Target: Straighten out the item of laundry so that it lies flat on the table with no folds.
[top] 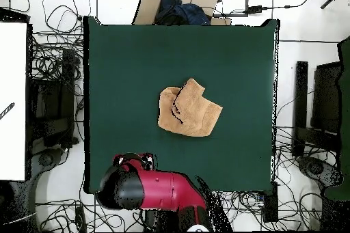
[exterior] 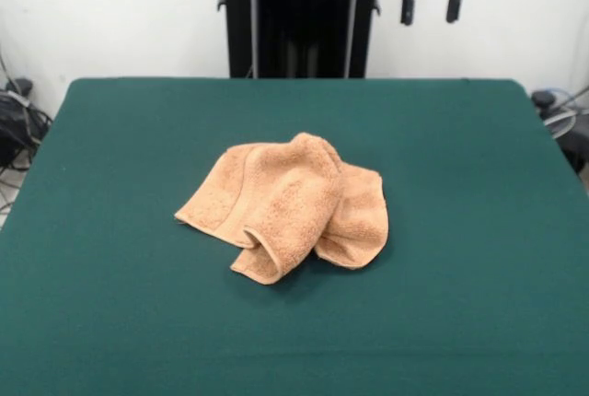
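Note:
The peach-orange towel lies crumpled near the middle of the dark green table. One part is folded over on itself into a thick roll that points toward the near edge. In the overhead view the towel shows a folded flap on its left side, on the table. My gripper hangs at the top right, above the table, just inside its far edge, well away from the towel. Its two black fingers stand apart and hold nothing. In the overhead view the gripper sits at the table's bottom-left edge.
The black pedestal stands behind the table's far side. In the overhead view a cardboard box with dark contents sits beyond the table's top edge. Cables and equipment lie on the floor around the table.

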Robot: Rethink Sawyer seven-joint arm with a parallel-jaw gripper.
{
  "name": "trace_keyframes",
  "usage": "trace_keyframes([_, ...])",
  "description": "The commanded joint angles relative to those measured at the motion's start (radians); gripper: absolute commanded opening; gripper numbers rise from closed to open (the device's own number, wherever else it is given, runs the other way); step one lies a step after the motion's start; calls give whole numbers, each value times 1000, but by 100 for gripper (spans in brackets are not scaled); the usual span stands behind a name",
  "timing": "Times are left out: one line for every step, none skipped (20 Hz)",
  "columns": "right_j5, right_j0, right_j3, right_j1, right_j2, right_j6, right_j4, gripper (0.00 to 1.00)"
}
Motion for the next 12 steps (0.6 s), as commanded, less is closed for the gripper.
trace_keyframes([-94, -44, 56, 54, 90, 99, -60, 100])
trace_keyframes([-96, -55, 52, 64, 92, 91, -66, 100])
trace_keyframes([-108, -66, 58, 71, 98, 87, -74, 100])
trace_keyframes([-114, -78, 57, 80, 103, 82, -82, 100])
trace_keyframes([-119, -93, 56, 87, 106, 75, -92, 100])
trace_keyframes([-123, -108, 55, 94, 109, 68, -102, 100])
trace_keyframes([-122, -130, 40, 110, 109, 52, -116, 100])
trace_keyframes([-121, -145, 36, 115, 113, 46, -126, 100])
trace_keyframes([-119, -149, 44, 108, 119, 49, -133, 100])
trace_keyframes([-118, -154, 51, 102, 124, 53, -140, 100])
trace_keyframes([-107, -169, 43, 103, 129, 44, -149, 100])
trace_keyframes([-98, -184, 42, 102, 138, 39, -155, 100])
